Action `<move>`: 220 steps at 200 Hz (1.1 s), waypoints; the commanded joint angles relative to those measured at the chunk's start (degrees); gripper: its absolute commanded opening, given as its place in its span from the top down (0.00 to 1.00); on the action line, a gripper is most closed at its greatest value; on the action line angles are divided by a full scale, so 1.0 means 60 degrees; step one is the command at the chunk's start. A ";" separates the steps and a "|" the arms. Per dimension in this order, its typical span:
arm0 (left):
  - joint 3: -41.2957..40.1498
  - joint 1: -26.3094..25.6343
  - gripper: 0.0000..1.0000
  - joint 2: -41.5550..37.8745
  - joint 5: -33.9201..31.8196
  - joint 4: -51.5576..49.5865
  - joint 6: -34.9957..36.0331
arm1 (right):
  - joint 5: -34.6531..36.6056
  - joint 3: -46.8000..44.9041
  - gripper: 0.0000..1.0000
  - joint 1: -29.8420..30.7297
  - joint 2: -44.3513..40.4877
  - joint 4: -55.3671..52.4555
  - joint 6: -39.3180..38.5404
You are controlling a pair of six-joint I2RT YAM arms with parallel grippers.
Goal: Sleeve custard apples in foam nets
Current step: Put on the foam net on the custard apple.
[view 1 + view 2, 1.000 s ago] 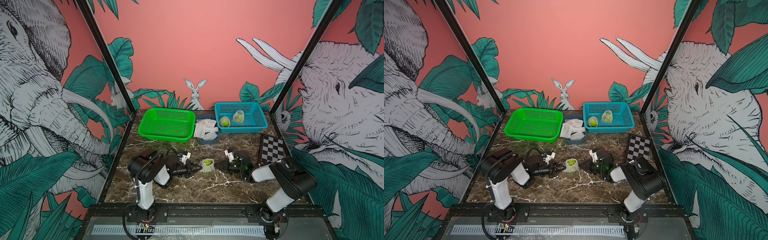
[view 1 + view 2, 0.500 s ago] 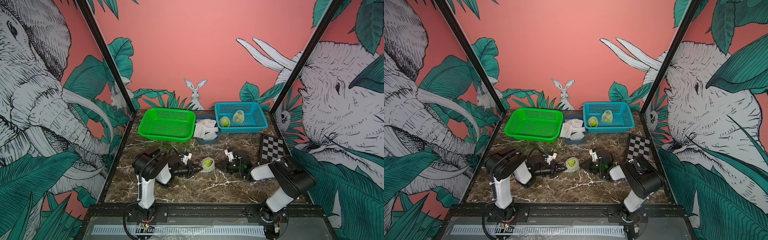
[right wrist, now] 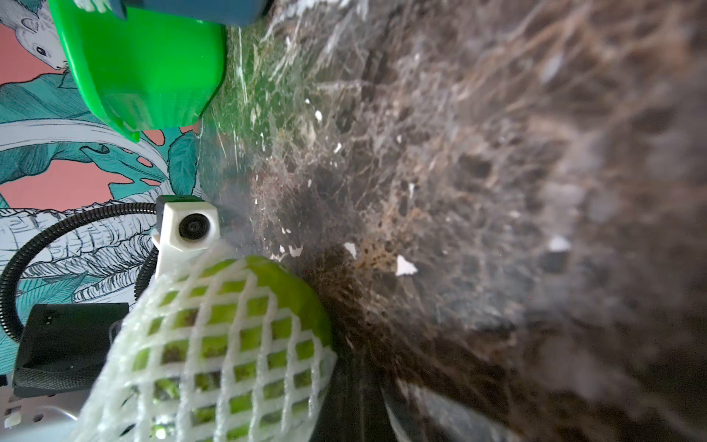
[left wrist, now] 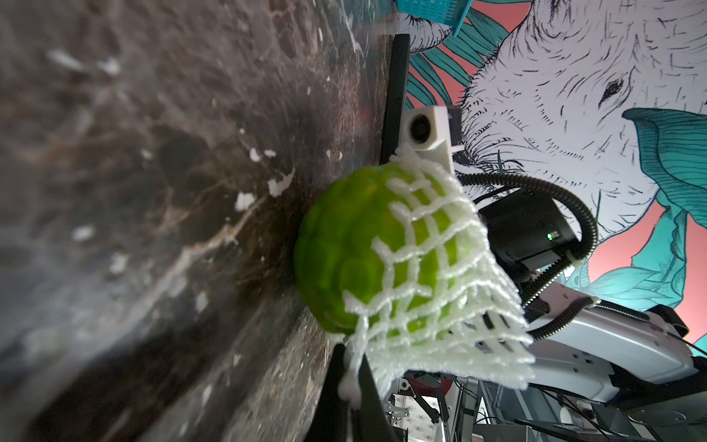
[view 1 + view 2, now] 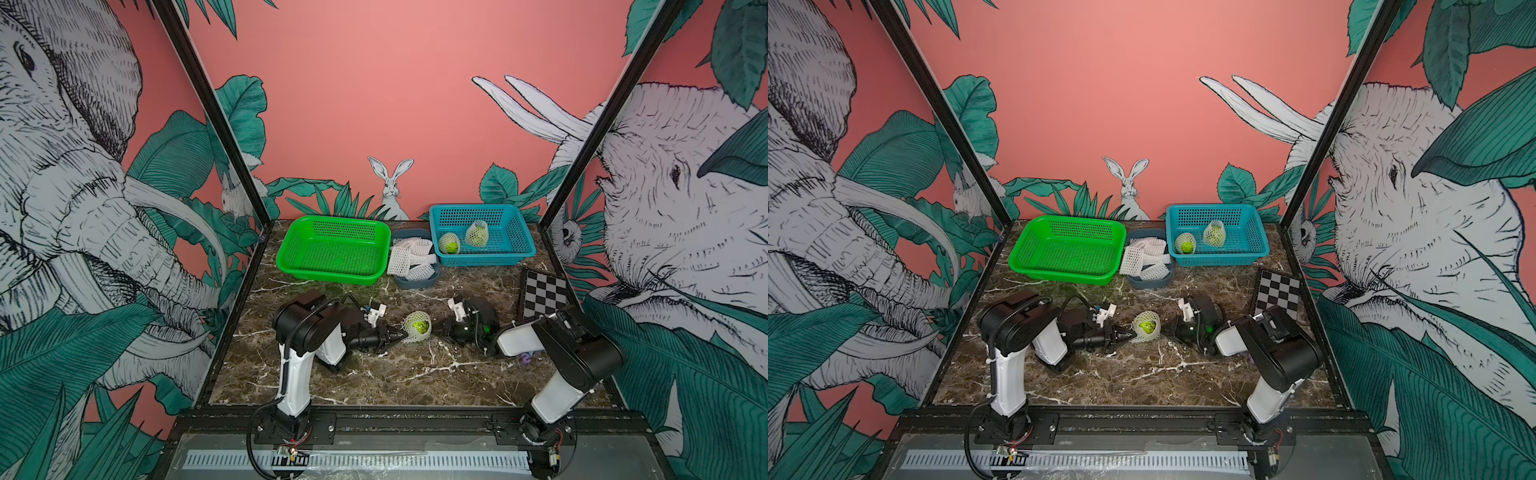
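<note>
On the marble table, dead centre, a half-sleeved custard apple with a gripper at each side.
Perforated green basket at 11 o'clock, grey tub of spare foam nets at 12; only the top views show two netted fruits in the blue basket at 1. The left wrist view adds bumpy lime skin, half bare under the diamond-holed net, whose edge the left gripper clamps at 9. The right gripper, at 3, is closed; on mesh or not, I cannot tell.
</note>
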 commanded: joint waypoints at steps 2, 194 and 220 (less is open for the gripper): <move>-0.0049 -0.0050 1.00 0.0192 -0.0001 -0.0200 -0.0101 | 0.0197 0.0184 1.00 0.0096 0.0079 0.0067 -0.0044; 0.0087 0.0258 1.00 0.0112 -0.0396 -0.0378 -0.0170 | 0.1857 0.1830 0.62 -0.0014 -0.1060 -0.3979 -0.1263; 0.0089 0.0254 1.00 0.0082 -0.0392 -0.0364 -0.0171 | 0.1984 0.1894 0.60 -0.0170 -0.1609 -0.4468 -0.1505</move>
